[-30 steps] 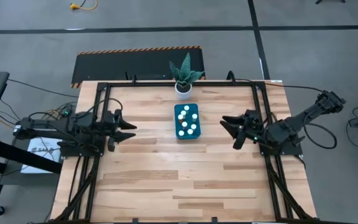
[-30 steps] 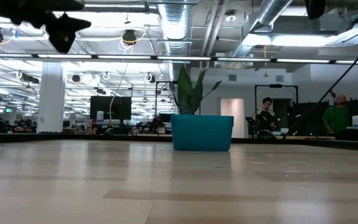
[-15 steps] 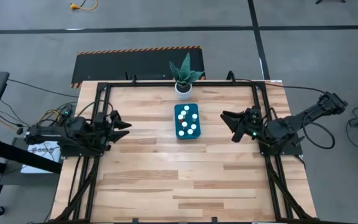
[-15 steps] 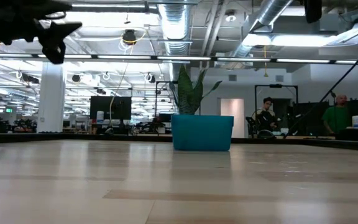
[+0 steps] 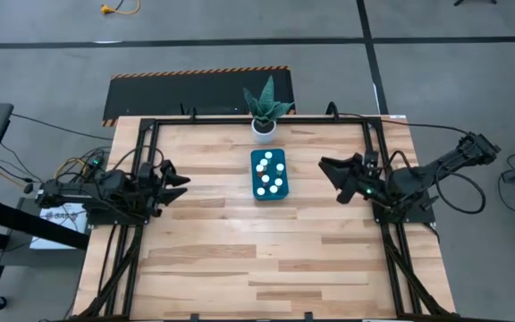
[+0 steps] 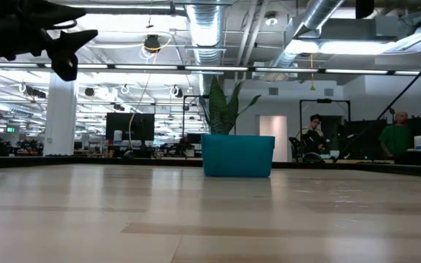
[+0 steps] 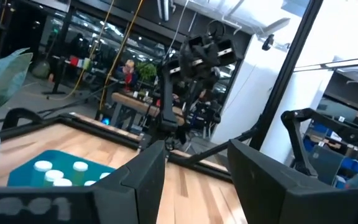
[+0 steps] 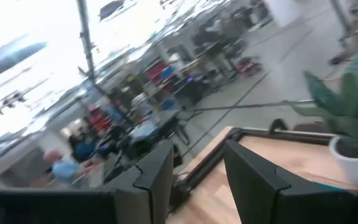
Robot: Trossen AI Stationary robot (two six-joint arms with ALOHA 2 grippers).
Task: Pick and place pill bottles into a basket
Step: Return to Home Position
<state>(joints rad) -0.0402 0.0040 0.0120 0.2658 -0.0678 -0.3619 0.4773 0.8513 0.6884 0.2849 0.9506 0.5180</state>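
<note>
The teal-blue basket (image 5: 269,174) stands on the table at the far middle, with several white pill bottles (image 5: 270,176) inside it; it also shows in the low view (image 6: 237,155) and the left wrist view (image 7: 48,171). My left gripper (image 5: 176,180) is open and empty at the table's left edge, raised above the wood. My right gripper (image 5: 331,172) is open and empty at the right, pointing toward the basket.
A white pot with a green plant (image 5: 265,109) stands just beyond the basket at the far edge. A black frame (image 5: 257,120) runs round the table. People show in the room behind in the low view (image 6: 397,136).
My left gripper has drawn back toward the table's left edge. My right gripper has shifted a little toward the far edge. The basket and the bottles have stayed put.
</note>
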